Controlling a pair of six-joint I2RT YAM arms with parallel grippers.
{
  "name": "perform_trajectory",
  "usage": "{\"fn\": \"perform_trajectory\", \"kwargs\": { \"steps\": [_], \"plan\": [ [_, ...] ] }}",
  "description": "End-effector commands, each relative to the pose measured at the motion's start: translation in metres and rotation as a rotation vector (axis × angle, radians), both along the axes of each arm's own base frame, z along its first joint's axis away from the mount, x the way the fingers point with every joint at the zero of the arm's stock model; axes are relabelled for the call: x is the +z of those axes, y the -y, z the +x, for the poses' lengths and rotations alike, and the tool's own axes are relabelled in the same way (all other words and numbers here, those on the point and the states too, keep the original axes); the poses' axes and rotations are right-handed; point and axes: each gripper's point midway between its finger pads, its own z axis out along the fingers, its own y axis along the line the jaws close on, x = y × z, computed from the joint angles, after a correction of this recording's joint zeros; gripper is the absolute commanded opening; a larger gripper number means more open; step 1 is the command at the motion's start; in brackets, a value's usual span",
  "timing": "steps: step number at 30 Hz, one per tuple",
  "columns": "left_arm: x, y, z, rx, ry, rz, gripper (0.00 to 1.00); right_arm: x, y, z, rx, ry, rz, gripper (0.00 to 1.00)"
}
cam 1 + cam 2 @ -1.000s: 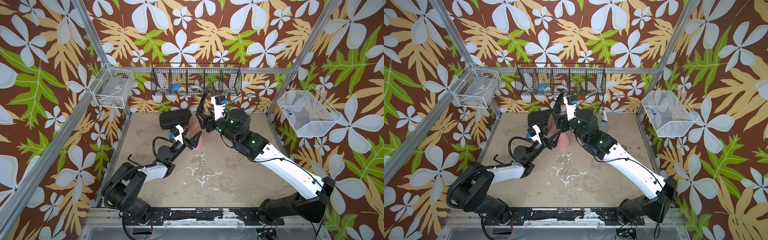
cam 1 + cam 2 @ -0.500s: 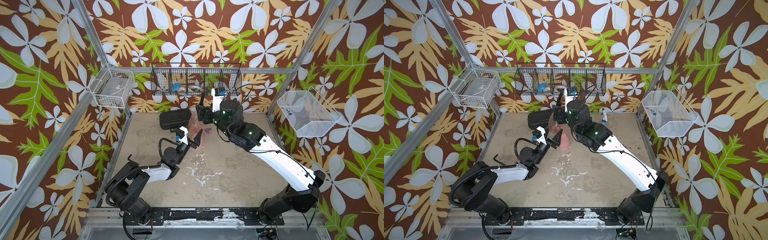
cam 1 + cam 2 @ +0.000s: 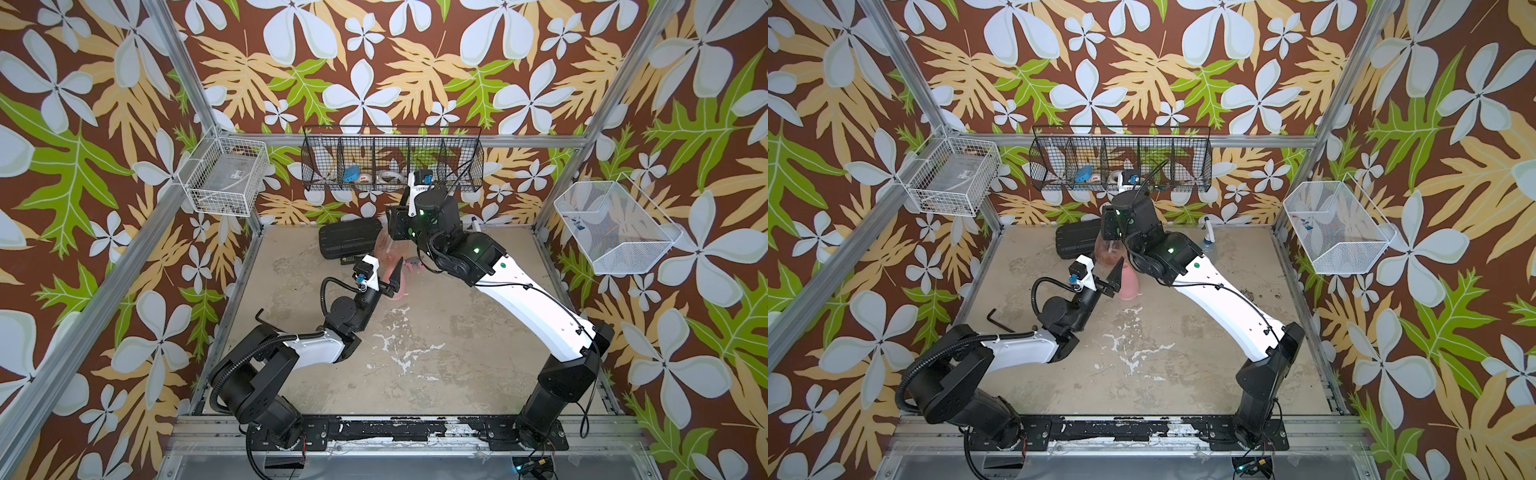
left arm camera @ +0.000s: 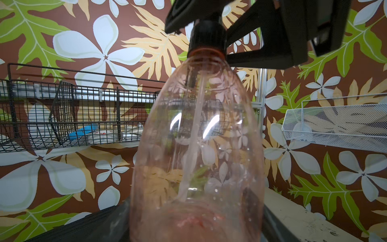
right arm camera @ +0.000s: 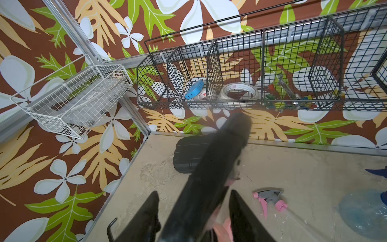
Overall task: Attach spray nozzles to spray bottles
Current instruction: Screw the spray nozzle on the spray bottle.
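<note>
Left gripper (image 3: 385,272) clamping the orange-red bottle (image 4: 196,146), we just narrowed the right gripper (image 5: 194,192) around its black nozzle (image 5: 219,155), grip unclear, to tighten.

The worn beige table (image 3: 436,353) carries a black ribbed case (image 3: 349,237) at the back, a standing pink cone bottle (image 3: 1128,286), a grey-and-pink nozzle (image 5: 270,197) lying flat, a bluish bottle (image 5: 364,211) and a hex key (image 3: 998,320).

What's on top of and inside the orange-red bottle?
The black nozzle sits on the neck of the orange-red bottle, between the fingers of the right gripper. Inside, its thin dip tube runs down; its end is blurred at the base.
</note>
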Motion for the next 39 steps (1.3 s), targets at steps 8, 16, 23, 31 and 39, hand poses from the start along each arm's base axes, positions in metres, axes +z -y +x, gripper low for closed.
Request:
{"fn": "perform_trajectory", "kwargs": {
  "steps": [8,16,23,31,39],
  "plan": [
    [0.017,-0.001,-0.011,-0.027,0.062,-0.018,0.49,-0.001,0.002,-0.001,0.029,0.014,-0.030,0.22],
    [0.030,0.021,-0.042,-0.246,0.119,0.013,0.51,0.014,-0.001,-0.018,0.248,0.117,-0.031,0.08],
    [0.035,0.054,-0.082,-0.597,0.128,0.060,0.51,0.027,-0.006,-0.049,0.468,0.240,-0.064,0.04],
    [0.060,0.049,-0.110,-0.881,0.134,-0.058,0.50,0.029,-0.003,-0.072,0.623,0.285,-0.043,0.01],
    [0.060,0.051,-0.109,-0.896,0.126,-0.032,0.50,0.014,0.001,-0.069,0.642,0.252,-0.097,0.00]
  ]
}}
